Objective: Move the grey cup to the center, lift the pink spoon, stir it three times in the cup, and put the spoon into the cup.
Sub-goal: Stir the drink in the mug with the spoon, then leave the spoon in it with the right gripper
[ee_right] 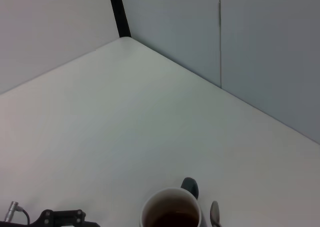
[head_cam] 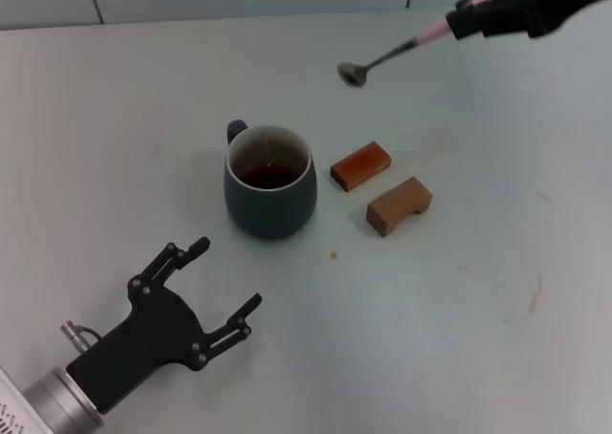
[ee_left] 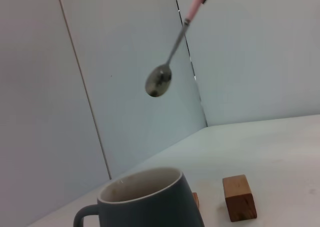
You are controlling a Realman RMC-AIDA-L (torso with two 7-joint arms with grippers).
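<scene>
The grey cup (head_cam: pixel 271 182) stands upright in the middle of the table, handle toward the back, brown residue inside. It also shows in the left wrist view (ee_left: pixel 147 202) and the right wrist view (ee_right: pixel 171 214). My right gripper (head_cam: pixel 473 15) at the far right back is shut on the pink handle of the pink spoon (head_cam: pixel 387 56) and holds it in the air, bowl pointing down-left, above and behind the cup. The spoon hangs high over the cup in the left wrist view (ee_left: pixel 170 57). My left gripper (head_cam: pixel 225 286) is open and empty on the table in front of the cup.
Two brown wooden blocks lie right of the cup: a reddish flat one (head_cam: pixel 361 165) and a lighter notched one (head_cam: pixel 399 206). A wall with panel seams runs along the table's back edge.
</scene>
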